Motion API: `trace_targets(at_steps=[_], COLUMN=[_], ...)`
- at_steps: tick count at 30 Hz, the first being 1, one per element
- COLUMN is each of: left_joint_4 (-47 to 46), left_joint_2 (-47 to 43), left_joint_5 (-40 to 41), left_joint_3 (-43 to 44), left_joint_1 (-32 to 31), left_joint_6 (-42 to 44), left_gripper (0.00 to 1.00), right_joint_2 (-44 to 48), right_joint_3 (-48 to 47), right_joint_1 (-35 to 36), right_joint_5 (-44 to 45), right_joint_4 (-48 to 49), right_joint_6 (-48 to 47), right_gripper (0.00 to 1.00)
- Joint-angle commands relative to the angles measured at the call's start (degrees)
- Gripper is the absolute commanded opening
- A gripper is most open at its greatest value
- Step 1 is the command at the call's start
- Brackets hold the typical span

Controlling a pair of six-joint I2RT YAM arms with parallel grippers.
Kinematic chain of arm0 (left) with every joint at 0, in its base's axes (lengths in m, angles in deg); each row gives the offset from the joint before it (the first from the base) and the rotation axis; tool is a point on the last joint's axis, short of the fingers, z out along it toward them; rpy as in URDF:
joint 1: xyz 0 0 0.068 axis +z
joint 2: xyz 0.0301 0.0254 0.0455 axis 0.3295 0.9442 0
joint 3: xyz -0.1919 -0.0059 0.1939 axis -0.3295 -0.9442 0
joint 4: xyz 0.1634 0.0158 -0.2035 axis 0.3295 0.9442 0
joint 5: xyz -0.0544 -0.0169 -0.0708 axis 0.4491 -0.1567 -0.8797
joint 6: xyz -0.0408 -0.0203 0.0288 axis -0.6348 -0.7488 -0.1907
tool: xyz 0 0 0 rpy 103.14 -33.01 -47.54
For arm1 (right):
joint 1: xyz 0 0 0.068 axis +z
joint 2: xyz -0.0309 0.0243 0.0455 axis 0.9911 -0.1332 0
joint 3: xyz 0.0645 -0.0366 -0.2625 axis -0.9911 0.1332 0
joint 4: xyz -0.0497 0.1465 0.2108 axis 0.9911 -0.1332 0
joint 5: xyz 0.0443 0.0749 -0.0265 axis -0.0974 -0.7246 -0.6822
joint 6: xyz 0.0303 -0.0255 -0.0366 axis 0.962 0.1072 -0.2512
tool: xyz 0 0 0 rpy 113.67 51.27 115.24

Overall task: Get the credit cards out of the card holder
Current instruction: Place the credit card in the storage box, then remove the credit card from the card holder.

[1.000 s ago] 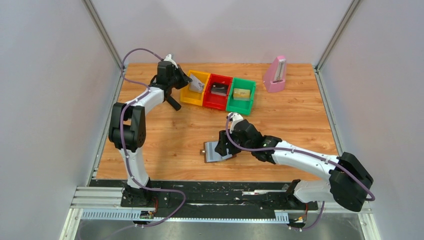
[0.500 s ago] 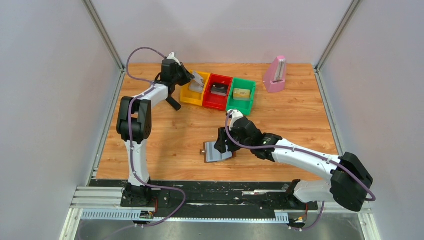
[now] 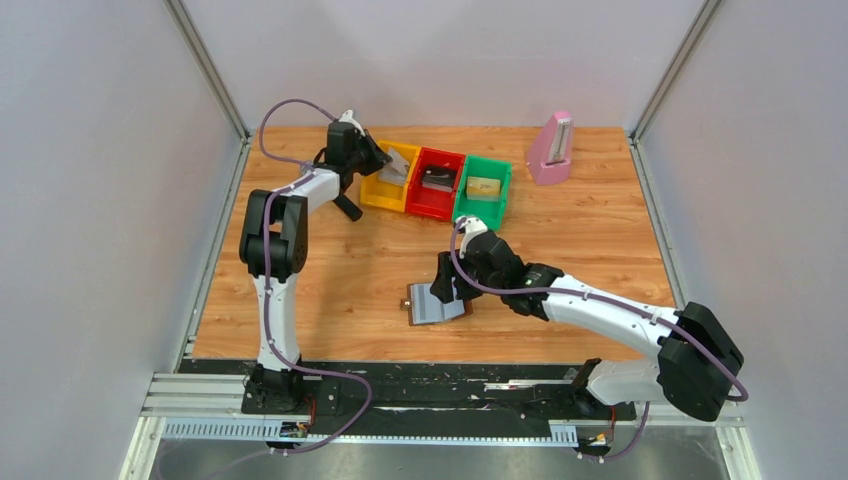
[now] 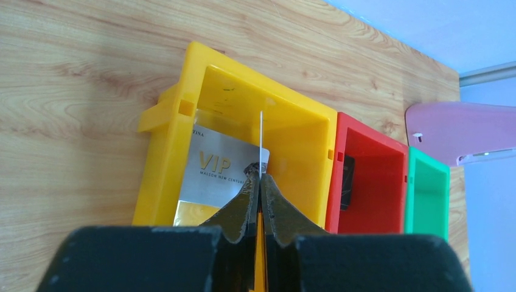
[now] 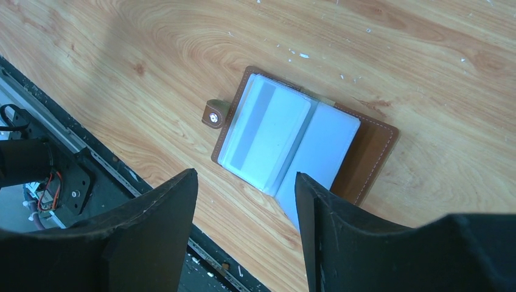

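Surface: wood-grain table (image 3: pixel 330 280), grey walls on 3 sides.
Card holder (image 5: pixel 374 143) pos.: lies open, inner side up, near-centre of table, well apart from bins; snap tab (image 5: pixel 214 114) on its left edge.
R hand (image 5: pixel 244 179): hovers just above card holder, fingers wide apart, nothing held.
L hand (image 4: pixel 260 182): far-left, over yellow bin (image 4: pixel 164 152); fingers pinched tight on held card (image 3: pixel 400 164), which is edge-on in wrist view.
Handling, holder: judged light & floppy, w/ leather-like cover and slick clear sleeves. Likely to slide on table if a card is pulled w/o pinning. Hold pt: brown rim or spine, not sleeves.
Handling, cards: judged thin, stiff, light, slippery. Hold pt: exposed short edge, pinched across flat faces.
Qty, holder: 1, w/ 2 pale sleeve panels showing.
Qty, cards: 1 held; 1 VIP card (image 4: pixel 222 170) lying in yellow bin; 1 ea. in red & green bins; 1 striped card (image 5: pixel 258 121) visible inside left sleeve. Right sleeve contents: cannot tell.
Qty, bins: 3 in a row at far side: yellow, red bin (image 3: pixel 428 209), green bin (image 3: pixel 477 216). Red & green hold 1 card ea., dark in red, gold in green.
Qty, other: 1 pink object (image 3: pixel 550 150), far-right.
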Motion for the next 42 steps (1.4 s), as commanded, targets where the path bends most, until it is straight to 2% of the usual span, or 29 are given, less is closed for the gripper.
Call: trace_targets(at_steps=[1,6,17,32,42], left_joint_4=[-0.7,0.7,4.8,13.5,26.4], left_joint_2=[0.9,1.4,1.3,2.0,-7.8], left_joint_5=[-0.7,-0.7,0.9,1.9,-0.7], left_joint_3=[3.4,4.4,7.1,13.8,12.7], left_joint_1=[0.3,0.3,0.3,0.3,0.3], left_joint_6=[0.6,1.3,3.9,8.6,10.1], left_gripper=[0.11,0.23,0.36,0.42,0.44], right_joint_2=[-0.5,-0.4,0.0,0.2,-0.5], right_joint_3=[-2.1,-2.3,-2.3,-3.4,-5.0], right_joint_1=[-0.5,-0.8,-1.4,-1.7,-1.8], right_joint_5=[0.8,0.8,0.7,0.2,-1.0], right_joint_4=[0.7,0.7,0.4,-0.8,-3.6], right_joint_6=[-1.1,-1.3,-0.9,-0.5,3.4], right_gripper=[0.61,0.61,0.62,0.62,0.61])
